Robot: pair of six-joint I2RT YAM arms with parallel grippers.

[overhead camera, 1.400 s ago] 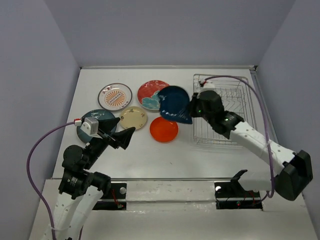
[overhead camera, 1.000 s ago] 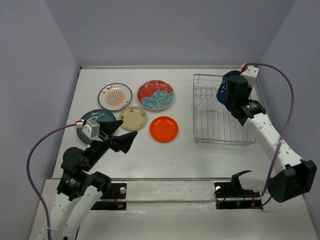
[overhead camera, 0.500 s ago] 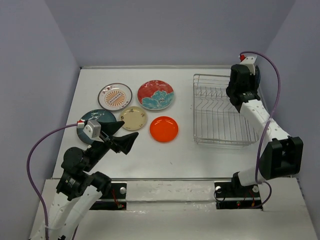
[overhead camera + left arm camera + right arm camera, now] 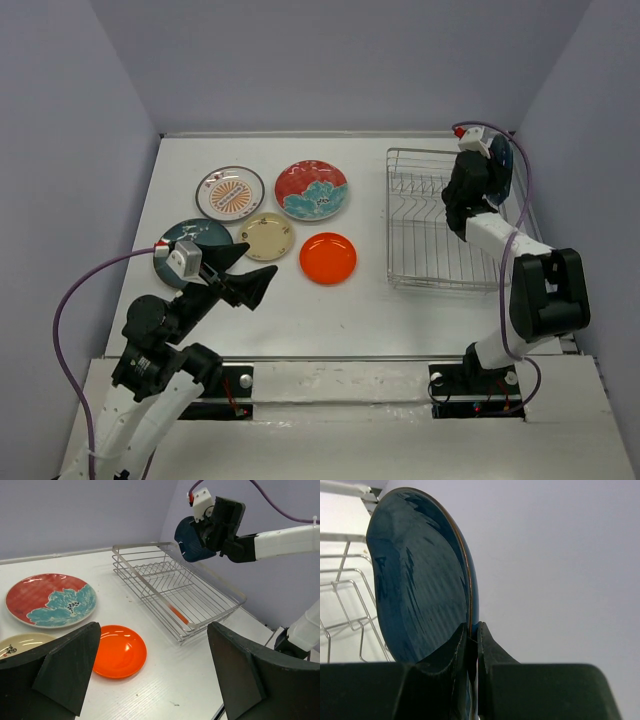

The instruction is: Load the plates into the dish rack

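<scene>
My right gripper is shut on the rim of the dark blue leaf-shaped plate and holds it on edge above the far right end of the wire dish rack. The plate also shows in the left wrist view. On the table lie the white sunburst plate, the red flowered plate, the cream plate and the orange plate. The dark teal plate is partly hidden behind my left gripper, which is open, empty and raised.
The rack holds no plates and sits close to the right wall. Grey walls enclose the table on three sides. The rack's wires show just left of the held plate in the right wrist view.
My right gripper has carried the blue plate from the table left of the rack, across the rack to its far right end, turning it on edge. The left arm has stayed still.
</scene>
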